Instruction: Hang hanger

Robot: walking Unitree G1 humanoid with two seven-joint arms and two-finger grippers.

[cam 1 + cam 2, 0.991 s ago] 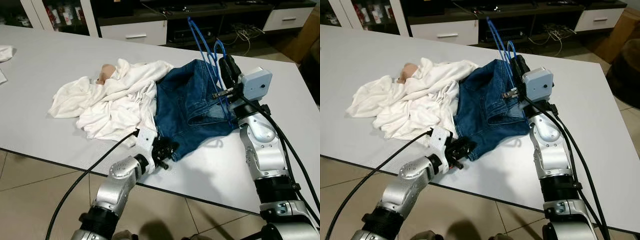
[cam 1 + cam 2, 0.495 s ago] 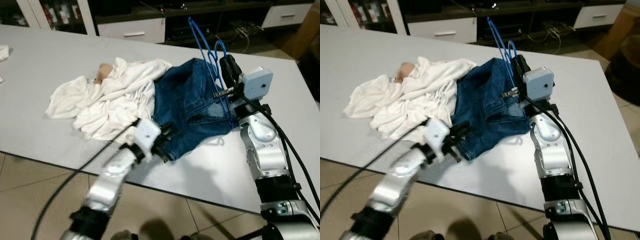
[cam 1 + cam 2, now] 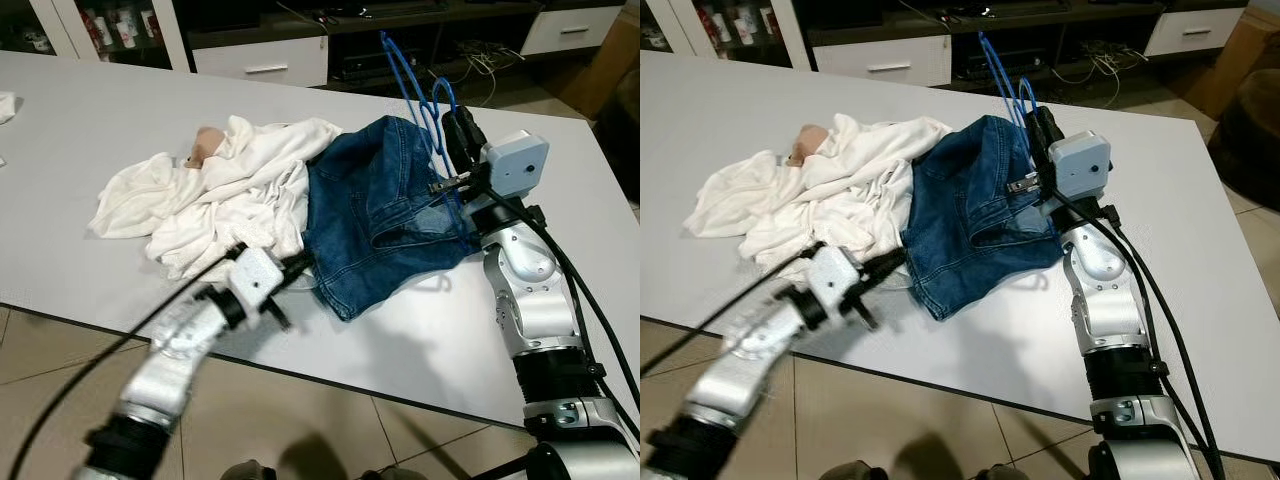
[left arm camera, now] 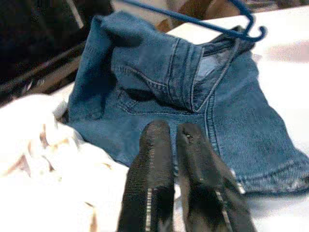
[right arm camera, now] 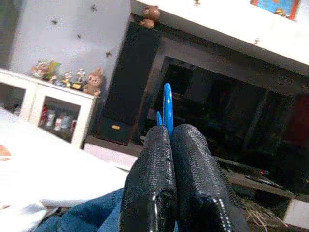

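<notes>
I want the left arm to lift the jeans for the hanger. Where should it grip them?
Probably the near corner of the blue denim jeans, the loose hem by the white table's front edge. The left gripper, fingers shut, is already beside it; come in low from the robot's side, clear of the white cloth pile.

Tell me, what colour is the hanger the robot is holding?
The hanger is bright blue, held by the right tool. It shows best in the left eye view.

The left gripper (image 4: 175, 140) is seen with its fingers pressed nearly together, nothing held between them. Just beyond the fingertips, blue jeans (image 4: 193, 101) are spread. A blue hanger (image 4: 212, 24) lies past them, and white cloth (image 4: 43, 145) beside the gripper.
</notes>
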